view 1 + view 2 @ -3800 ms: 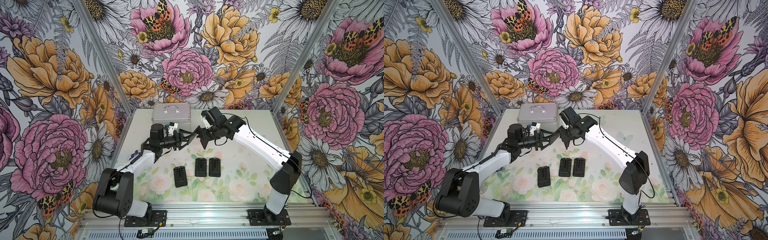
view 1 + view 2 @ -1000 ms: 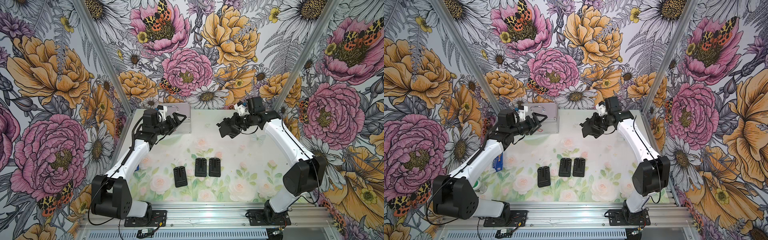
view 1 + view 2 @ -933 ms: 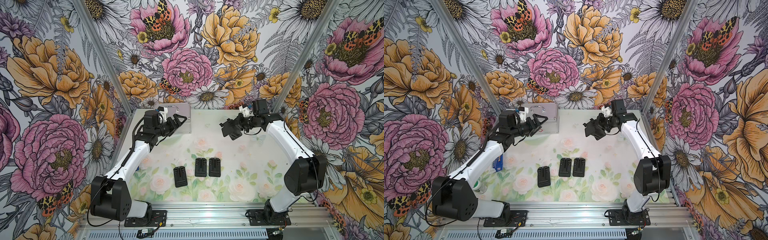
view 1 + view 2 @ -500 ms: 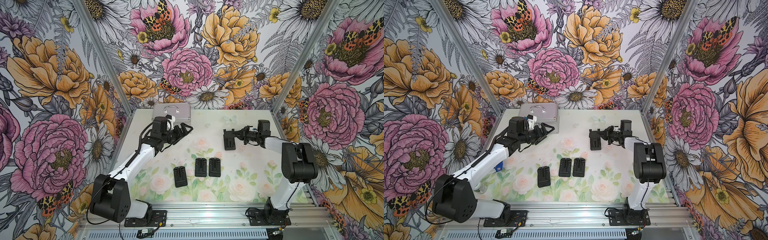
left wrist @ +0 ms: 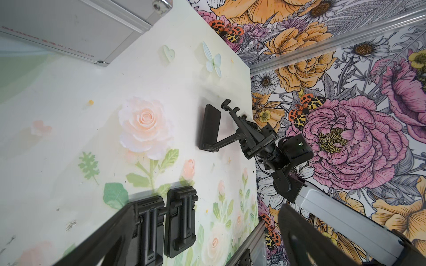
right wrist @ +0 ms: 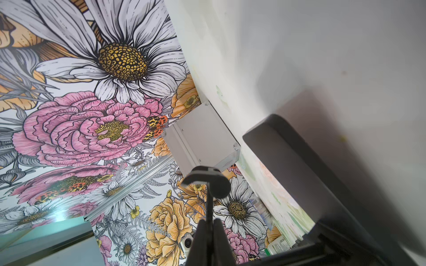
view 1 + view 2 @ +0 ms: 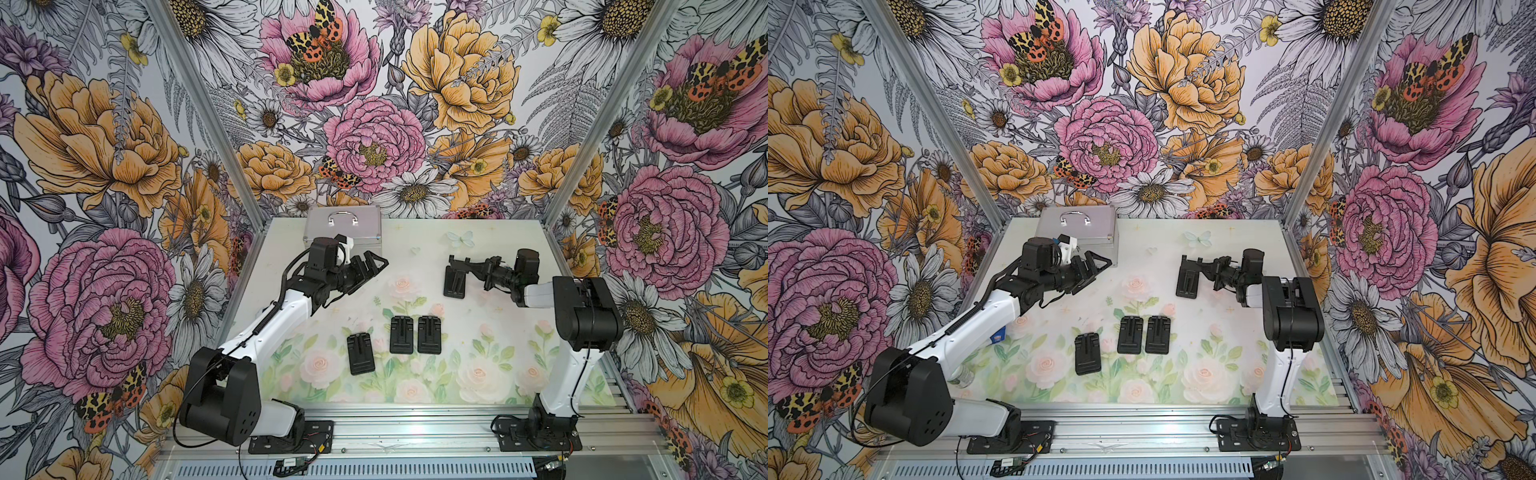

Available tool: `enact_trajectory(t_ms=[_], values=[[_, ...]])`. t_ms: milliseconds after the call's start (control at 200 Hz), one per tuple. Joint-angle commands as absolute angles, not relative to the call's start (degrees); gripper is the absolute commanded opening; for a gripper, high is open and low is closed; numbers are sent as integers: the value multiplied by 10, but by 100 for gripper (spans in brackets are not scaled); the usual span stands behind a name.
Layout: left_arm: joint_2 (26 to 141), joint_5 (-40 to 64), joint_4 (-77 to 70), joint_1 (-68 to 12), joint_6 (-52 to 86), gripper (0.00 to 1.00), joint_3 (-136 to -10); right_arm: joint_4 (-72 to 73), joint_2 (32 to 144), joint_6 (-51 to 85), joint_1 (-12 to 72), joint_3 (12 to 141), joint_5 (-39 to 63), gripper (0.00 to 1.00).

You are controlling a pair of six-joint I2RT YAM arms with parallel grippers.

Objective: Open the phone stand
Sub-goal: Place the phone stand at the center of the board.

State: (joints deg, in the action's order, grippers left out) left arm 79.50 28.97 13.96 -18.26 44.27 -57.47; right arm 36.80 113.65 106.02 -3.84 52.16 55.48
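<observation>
A pale tabletop printed with pastel roses point(image 7: 519, 340) fills the floor of a booth with flowered walls.

A flat silver metal case with a carry handle point(image 7: 343, 224) sits just behind the left gripper. Its lid is closed, so its contents are hidden. It is the only container in sight.

The left gripper point(image 7: 371, 270) hangs above the table with its fingers spread wide and nothing between them. It points across at the right gripper, and the two are well apart.

The right gripper point(image 7: 478, 268) is low and level, pinched tight on a thin black plate. The right wrist view shows the fingers point(image 6: 208, 230) closed on that plate's edge.

The plate is the cradle of a black plastic folding phone stand point(image 7: 455, 282), which reaches out past the right fingertips. In the left wrist view it point(image 5: 209, 126) is unfolded into a zigzag of flat base, slanted link and raised cradle. The base seems to lie on the table, though contact is not certain.

Three more black folding phone stands lie flat and folded, nearer the robot's bases than either gripper: one alone point(image 7: 360, 354), and two side by side point(image 7: 401, 334) point(image 7: 429, 334).

The stand looks open, so the step in hand is probably setting it down. The next move likely calls for a gentle release and a straight pull back, so the cradle is not dragged and the stand does not tip.
</observation>
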Motion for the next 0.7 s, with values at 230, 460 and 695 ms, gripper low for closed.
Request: enact_trajectory(t_ms=[230,460,695], values=[[788,290,142,-188,425,99,-561,414,1150,1097,-40,533,545,3],[786,291,142,-188,425,99,-557,298,1131,1017,-35,572,555,27],[784,293,142,-186,425,99,-557,264,1113,995,-34,582,543,49]])
